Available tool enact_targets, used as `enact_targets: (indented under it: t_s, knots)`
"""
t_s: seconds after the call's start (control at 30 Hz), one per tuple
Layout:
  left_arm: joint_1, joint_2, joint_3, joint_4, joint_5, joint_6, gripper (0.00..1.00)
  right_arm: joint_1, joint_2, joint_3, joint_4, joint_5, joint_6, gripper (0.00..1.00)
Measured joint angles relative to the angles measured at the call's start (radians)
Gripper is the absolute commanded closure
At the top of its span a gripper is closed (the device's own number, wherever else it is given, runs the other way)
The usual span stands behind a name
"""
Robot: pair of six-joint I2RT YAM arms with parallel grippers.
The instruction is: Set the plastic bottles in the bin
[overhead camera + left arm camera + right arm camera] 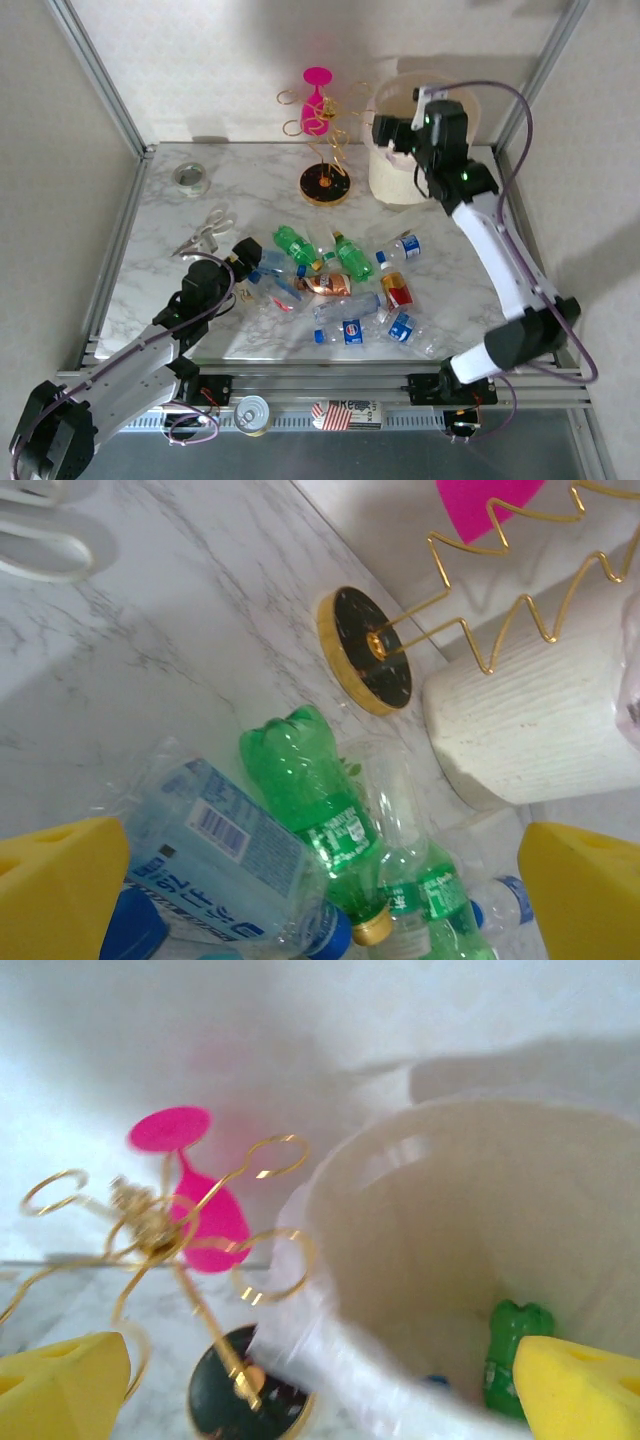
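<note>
The bin (pixel 392 182) stands at the far right corner of the table (pixel 150 270), with the gold wire stand (pixel 325 183) and its pink glass (pixel 318 100) just beside it along the far edge. The plastic bottles (pixel 352 258) lie in a loose heap at the middle of the table, toward the near edge, several touching or overlapping. The right gripper (pixel 395 135) hangs over the bin's rim with its fingers spread wide and nothing between them. This position suits a drop straight into the opening rather than against the wall. The left gripper (pixel 245 255) sits low at the left side of the heap, fingers likewise spread wide and empty. Judged from its aim at the nearest bottles, it is lined up for a pick. The right wrist view looks into the bin (pixel 430 1220) and reveals a green bottle (pixel 515 1355) resting on the liner at the bottom, where the top external view gives arm and rim instead. The left wrist view resolves what the overhead view blurs: a crushed clear bottle (pixel 225 850) with a blue label lies against a green soda bottle (pixel 315 810), both caps toward the fingers. Scissors (pixel 205 232) and a tape roll (pixel 190 178) lie toward the left edge, apart from the heap.
</note>
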Motion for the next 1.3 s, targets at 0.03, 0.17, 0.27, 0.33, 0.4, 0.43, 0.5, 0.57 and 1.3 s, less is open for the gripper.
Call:
enact_targets:
  t_s: [0.03, 0.17, 0.27, 0.33, 0.4, 0.43, 0.5, 0.57, 1.3]
  knots:
    - [0.005, 0.0, 0.0, -0.006, -0.006, 0.0, 0.0, 0.011, -0.044, -0.059, 0.019, -0.005, 0.008, 0.01]
    - [0.021, -0.01, 0.002, -0.073, -0.031, -0.003, 0.0, 0.039, -0.197, -0.291, 0.098, -0.044, 0.069, 0.01]
    - [0.025, -0.019, 0.02, -0.165, -0.039, -0.002, 0.01, 0.057, -0.271, -0.439, 0.145, -0.082, 0.132, 0.01]
    - [0.025, -0.022, 0.04, -0.23, -0.039, 0.0, 0.0, 0.071, -0.299, -0.516, 0.169, -0.103, 0.169, 0.01]
    - [0.025, -0.028, 0.061, -0.295, -0.036, 0.006, 0.0, 0.09, -0.315, -0.58, 0.19, -0.116, 0.201, 0.01]
    - [0.024, -0.032, 0.073, -0.331, -0.032, 0.01, 0.0, 0.1, -0.318, -0.608, 0.198, -0.124, 0.216, 0.01]
    - [0.019, -0.04, 0.094, -0.397, -0.027, 0.013, 0.0, 0.118, -0.319, -0.652, 0.22, -0.132, 0.241, 0.01]
    - [0.005, -0.051, 0.109, -0.464, -0.031, 0.012, 0.0, 0.133, -0.319, -0.689, 0.243, -0.134, 0.268, 0.01]
    - [-0.274, 0.182, 0.086, -0.573, -0.154, -0.156, 0.0, 0.144, -0.317, -0.798, 0.349, -0.065, 0.406, 0.01]
